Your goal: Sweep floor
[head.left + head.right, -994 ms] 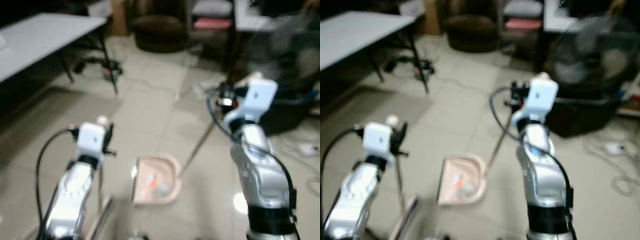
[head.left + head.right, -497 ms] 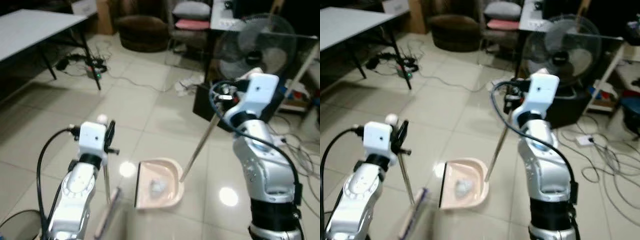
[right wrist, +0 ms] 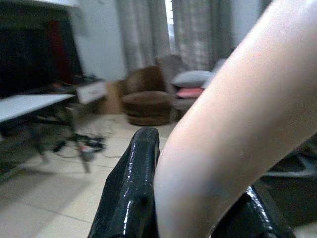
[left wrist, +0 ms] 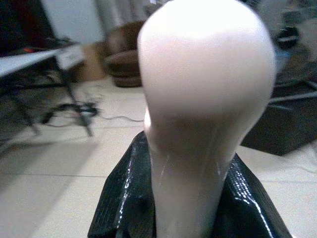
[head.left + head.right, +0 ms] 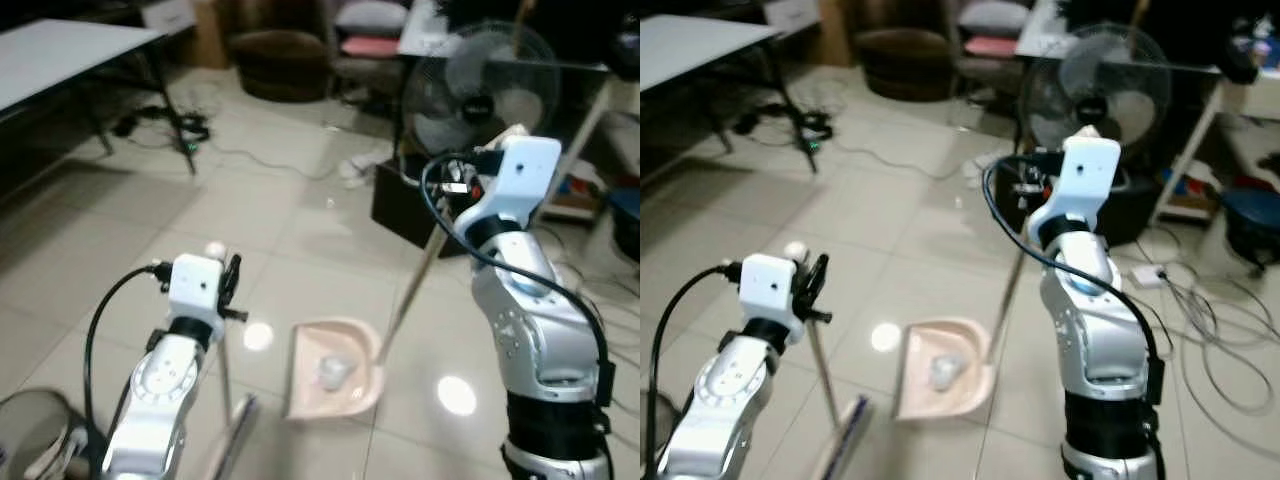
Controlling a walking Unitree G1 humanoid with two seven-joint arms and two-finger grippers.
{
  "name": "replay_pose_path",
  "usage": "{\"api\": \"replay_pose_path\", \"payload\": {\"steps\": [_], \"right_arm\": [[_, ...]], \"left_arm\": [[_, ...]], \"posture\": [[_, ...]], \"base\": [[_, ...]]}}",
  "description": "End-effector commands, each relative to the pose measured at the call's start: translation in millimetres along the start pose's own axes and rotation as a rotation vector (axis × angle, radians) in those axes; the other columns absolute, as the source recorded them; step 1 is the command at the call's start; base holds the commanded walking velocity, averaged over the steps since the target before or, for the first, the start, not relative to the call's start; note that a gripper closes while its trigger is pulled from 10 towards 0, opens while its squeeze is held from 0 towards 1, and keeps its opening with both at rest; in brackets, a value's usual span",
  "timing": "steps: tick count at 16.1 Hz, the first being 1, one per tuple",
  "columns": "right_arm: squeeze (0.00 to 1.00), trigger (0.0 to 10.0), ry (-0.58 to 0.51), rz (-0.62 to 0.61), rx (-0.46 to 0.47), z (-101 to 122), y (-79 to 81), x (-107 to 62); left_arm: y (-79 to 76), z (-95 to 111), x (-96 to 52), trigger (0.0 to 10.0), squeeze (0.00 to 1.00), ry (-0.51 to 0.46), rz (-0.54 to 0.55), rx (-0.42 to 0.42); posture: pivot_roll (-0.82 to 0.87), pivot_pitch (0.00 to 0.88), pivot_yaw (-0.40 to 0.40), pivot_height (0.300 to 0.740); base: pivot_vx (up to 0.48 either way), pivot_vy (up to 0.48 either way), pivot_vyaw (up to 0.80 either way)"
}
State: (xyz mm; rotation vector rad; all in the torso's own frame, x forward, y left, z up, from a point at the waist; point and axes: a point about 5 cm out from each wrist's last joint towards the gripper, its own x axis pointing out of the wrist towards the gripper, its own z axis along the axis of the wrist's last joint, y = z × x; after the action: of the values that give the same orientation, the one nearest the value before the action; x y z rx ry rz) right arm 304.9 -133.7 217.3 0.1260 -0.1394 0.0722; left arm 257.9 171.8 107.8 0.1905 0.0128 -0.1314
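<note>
Holding both tools at their top ends, the robot has the dustpan (image 5: 335, 368) just off the tiles below and between its arms, a small grey clump of dirt (image 5: 331, 372) lying in it. The right gripper (image 5: 478, 180) is clenched round the top of the dustpan's long handle (image 5: 414, 280), which slants down from it to the pan. The left gripper (image 5: 222, 283) grips the broom (image 5: 225, 375) just under its rounded knob (image 4: 205, 79), the stick dropping straight below it to the blurred head on the floor. Both look light, stiff plastic with smooth, slippery shafts, so a high hold probably gives reach but little leverage. Beyond the right gripper stand a pedestal fan (image 5: 470, 75) and a black box (image 5: 410, 205); loose cables (image 5: 1205, 320) trail outside it, a likely snag. Far past the left gripper sits a white table (image 5: 70, 50).
</note>
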Motion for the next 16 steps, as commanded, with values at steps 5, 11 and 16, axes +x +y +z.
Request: {"api": "replay_pose_path", "payload": {"steps": [5,11,16], "right_arm": [[0.00,10.0,-0.070,0.084,0.069,26,14.9,3.3],[0.00,10.0,-0.089,0.144,0.084,43,23.7,8.8],[0.00,10.0,-0.098,0.184,0.079,56,29.2,13.0]], "left_arm": [[3.4,-9,-9.3,10.0,0.00,0.040,0.002,0.059],[2.0,-7,-9.7,10.0,0.00,0.029,0.001,0.074],[0.6,-4,-11.8,10.0,0.00,0.007,-0.007,0.076]], "posture": [[-0.07,0.000,0.068,0.740],[-0.06,0.000,0.067,0.740],[-0.05,0.000,0.061,0.740]], "base": [[0.000,0.000,0.80],[0.000,0.000,0.80],[0.055,0.000,0.80]]}}
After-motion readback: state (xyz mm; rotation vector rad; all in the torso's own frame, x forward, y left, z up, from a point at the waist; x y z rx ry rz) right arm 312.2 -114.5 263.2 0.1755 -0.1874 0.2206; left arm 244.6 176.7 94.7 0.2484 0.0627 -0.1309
